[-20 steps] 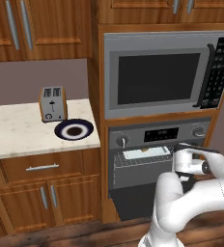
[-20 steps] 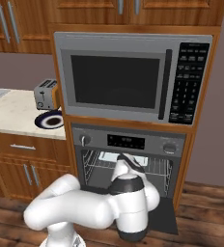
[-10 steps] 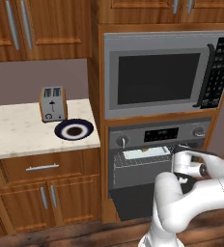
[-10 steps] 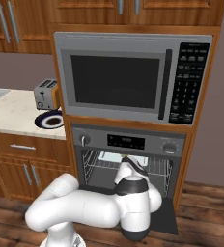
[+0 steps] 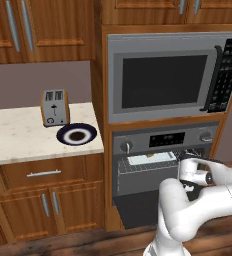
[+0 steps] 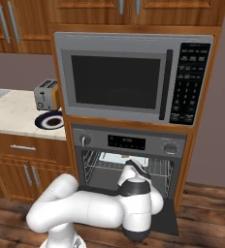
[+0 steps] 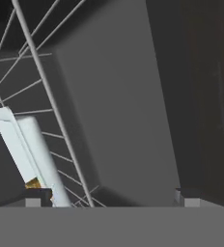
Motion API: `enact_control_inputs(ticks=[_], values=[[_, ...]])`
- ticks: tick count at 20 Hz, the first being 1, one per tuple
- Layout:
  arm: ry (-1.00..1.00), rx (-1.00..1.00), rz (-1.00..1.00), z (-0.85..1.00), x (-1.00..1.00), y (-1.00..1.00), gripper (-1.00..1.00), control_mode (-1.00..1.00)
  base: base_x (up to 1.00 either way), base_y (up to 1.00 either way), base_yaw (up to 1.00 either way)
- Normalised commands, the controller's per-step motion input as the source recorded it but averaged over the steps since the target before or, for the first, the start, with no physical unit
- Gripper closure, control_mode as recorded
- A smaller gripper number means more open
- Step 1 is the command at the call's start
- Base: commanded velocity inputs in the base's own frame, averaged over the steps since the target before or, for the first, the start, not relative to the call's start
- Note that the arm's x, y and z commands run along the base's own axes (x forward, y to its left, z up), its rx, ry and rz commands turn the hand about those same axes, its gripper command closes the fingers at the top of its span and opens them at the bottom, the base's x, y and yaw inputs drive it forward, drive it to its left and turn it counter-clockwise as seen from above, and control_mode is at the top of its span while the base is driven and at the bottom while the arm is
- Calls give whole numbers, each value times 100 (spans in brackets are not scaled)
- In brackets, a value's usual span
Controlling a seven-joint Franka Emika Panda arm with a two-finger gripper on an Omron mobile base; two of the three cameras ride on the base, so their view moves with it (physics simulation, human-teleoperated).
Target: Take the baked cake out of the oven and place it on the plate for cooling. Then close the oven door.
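microwave keypad (image 6: 188, 82): pale marks are seen on the buttons, too small to be read;
oven display strip (image 6: 127, 142): faint marks, unreadable

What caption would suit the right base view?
White robot arm reaches its gripper into the open oven toward a pale tray below the microwave.

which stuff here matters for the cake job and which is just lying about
For the job: baked cake, oven, oven door, plate, open claw.
Lying about: toaster, microwave, baking tray.
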Motion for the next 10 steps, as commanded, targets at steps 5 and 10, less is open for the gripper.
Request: enact_control_inputs(ticks=[5,10], values=[[0,0,0,-24,12,-6,-100,-100,0,0,0],[-2,0,0,-23,13,-5,-100,-100,0,0,0]])
